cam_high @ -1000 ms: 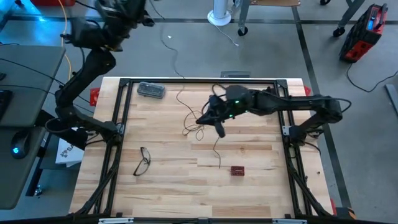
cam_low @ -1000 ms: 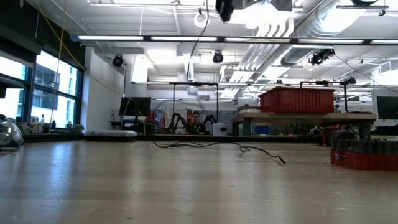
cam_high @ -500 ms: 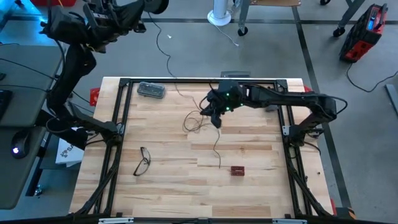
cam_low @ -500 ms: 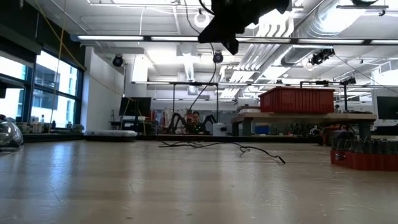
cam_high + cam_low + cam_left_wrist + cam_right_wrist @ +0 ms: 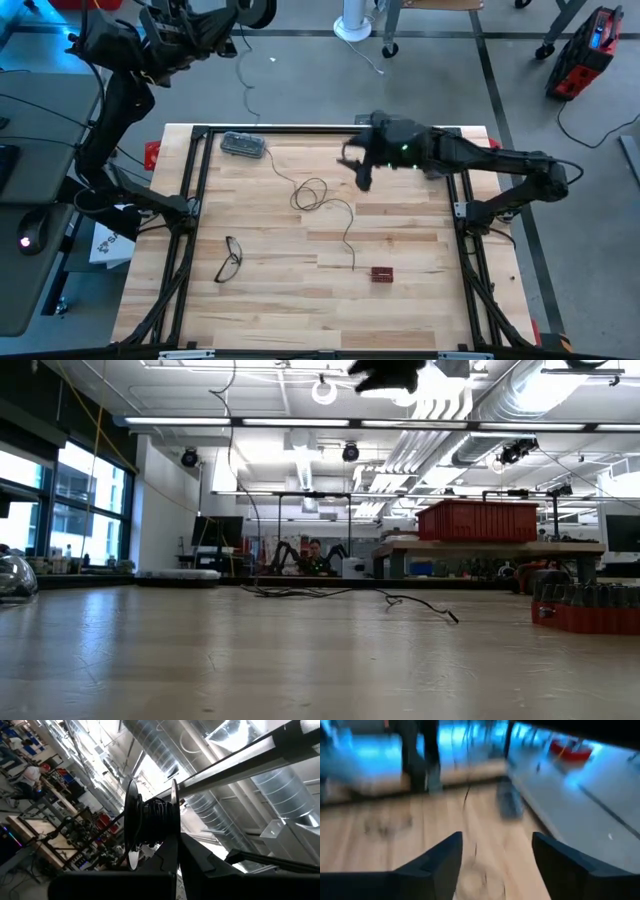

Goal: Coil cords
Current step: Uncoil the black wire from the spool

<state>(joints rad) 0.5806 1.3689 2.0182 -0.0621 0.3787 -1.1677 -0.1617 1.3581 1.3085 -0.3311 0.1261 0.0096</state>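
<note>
Mid-winding: left gripper [image 5: 170,855] clamps the reel [image 5: 150,822] beyond the table [image 5: 420,300]; right gripper [image 5: 362,172], open above it, must regrasp the wire [image 5: 318,195].

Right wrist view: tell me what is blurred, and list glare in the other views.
Right wrist view: table smeared by motion, open right gripper sharper. Left wrist view: bright ceiling glare behind the reel. Low view: ceiling lights glare, foreground tabletop soft.

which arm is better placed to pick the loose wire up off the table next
Probably the right. The right gripper hangs open above the table beside the wire's loop, while the left gripper is off beyond the table's far edge, shut on the reel.
</note>
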